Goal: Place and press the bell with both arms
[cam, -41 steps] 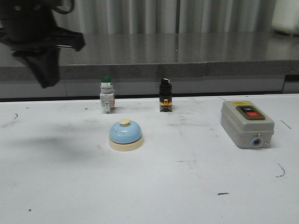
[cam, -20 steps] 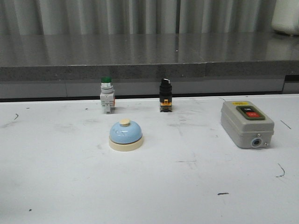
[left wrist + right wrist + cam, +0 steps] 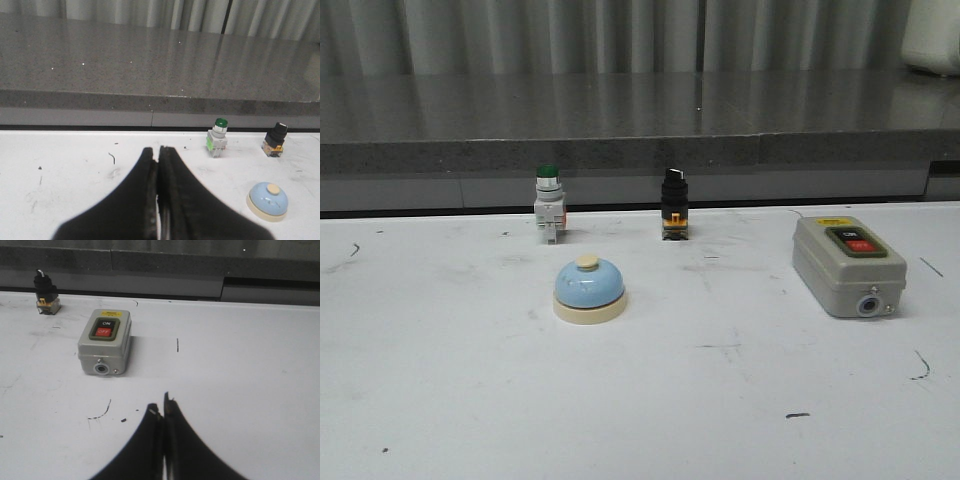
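One bell point(image 3: 589, 290) is sitting just left of the middle. One push-button switch, one selector switch and one switch box point(image 3: 847, 265) are standing beyond.

Neither arm shows up in the front view at all right now. On the wrist cams, the left tool point(image 3: 158, 155) has its two black fingers pressed together, tips basically touching, nothing between them. Same deal with the right tool point(image 3: 163, 410): fingers closed tight, only a thin seam, holding nothing. Both sit above the bench.
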`<state>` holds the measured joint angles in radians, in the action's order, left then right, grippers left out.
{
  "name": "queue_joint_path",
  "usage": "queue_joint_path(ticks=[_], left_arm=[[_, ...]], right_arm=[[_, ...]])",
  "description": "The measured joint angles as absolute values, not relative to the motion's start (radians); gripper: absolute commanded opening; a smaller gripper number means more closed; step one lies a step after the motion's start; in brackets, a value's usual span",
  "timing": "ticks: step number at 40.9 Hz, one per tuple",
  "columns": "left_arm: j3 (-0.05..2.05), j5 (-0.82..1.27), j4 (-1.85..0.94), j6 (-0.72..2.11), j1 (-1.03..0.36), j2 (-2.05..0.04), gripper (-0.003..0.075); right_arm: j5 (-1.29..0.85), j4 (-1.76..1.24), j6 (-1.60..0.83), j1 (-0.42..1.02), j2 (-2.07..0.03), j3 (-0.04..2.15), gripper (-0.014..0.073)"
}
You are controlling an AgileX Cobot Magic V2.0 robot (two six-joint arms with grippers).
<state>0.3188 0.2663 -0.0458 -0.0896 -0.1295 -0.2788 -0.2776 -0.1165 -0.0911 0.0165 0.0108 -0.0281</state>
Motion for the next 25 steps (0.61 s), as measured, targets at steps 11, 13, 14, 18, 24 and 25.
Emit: queue_joint_path(ticks=[11,13,14,18,24,25], left_arm=[[0.310,0.259,-0.046,-0.090,-0.129,-0.215,-0.0020],[0.310,0.257,-0.046,-0.090,-0.129,-0.215,-0.0020],[0.310,0.257,-0.046,-0.090,-0.129,-0.213,-0.0020],[0.310,0.257,-0.046,-0.090,-0.129,-0.213,-0.0020],[0.310,0.257,-0.046,-0.090,-0.129,-0.213,-0.0020],[0.310,0.257,-0.046,-0.090,-0.129,-0.213,-0.0020]], right_arm=[[-0.278,-0.117,-0.091,0.017,0.011,-0.028,-0.0067],[-0.278,-0.117,-0.091,0.017,0.011,-0.028,-0.0067],[-0.278,-0.117,-0.091,0.017,0.011,-0.028,-0.0067],[-0.273,-0.121,-0.091,0.017,0.011,-0.028,-0.0067],[-0.218,-0.124,-0.091,0.017,0.011,-0.028,-0.0067],[-0.214,-0.124,-0.091,0.017,0.011,-0.028,-0.0067]])
